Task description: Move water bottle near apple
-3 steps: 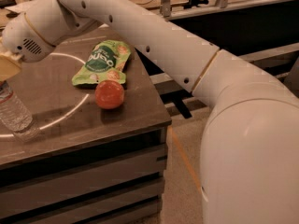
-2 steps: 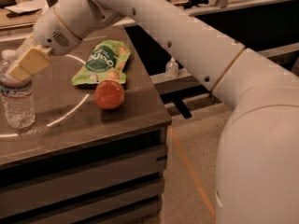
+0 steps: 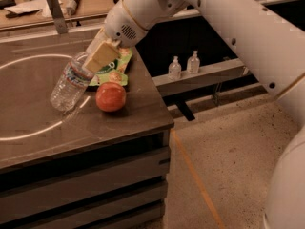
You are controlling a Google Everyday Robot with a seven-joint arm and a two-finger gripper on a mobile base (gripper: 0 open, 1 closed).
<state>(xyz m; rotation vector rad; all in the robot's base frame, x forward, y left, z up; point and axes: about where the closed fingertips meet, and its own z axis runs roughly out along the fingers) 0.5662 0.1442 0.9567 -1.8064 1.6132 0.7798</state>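
- My gripper (image 3: 97, 57), with its pale tan fingers (image 3: 103, 53), hangs over the back half of the tabletop, nearer the right edge than the left. It is clamped on the top end of the clear ribbed plastic water bottle (image 3: 69, 85) with the white-red-blue label band.
- The water bottle leans, with its top up at my gripper and its base down toward the front left. I cannot tell whether the base touches the tabletop.
- The round, shiny red-orange apple (image 3: 110, 97) sits on the tabletop just beside the bottle's base, on the side toward the right edge.
- A flat green snack bag (image 3: 120, 66) lies behind the apple, toward the back right corner, partly hidden by my gripper.
- The dark brown tabletop (image 3: 128, 128) carries a thin white ring line (image 3: 33, 133) that passes by the bottle's base.
- My big white arm (image 3: 214, 18) rises from the gripper and runs off past the back right corner.
- Beyond the right edge, two small clear pump bottles (image 3: 175, 68) stand side by side on a low ledge (image 3: 209, 73).
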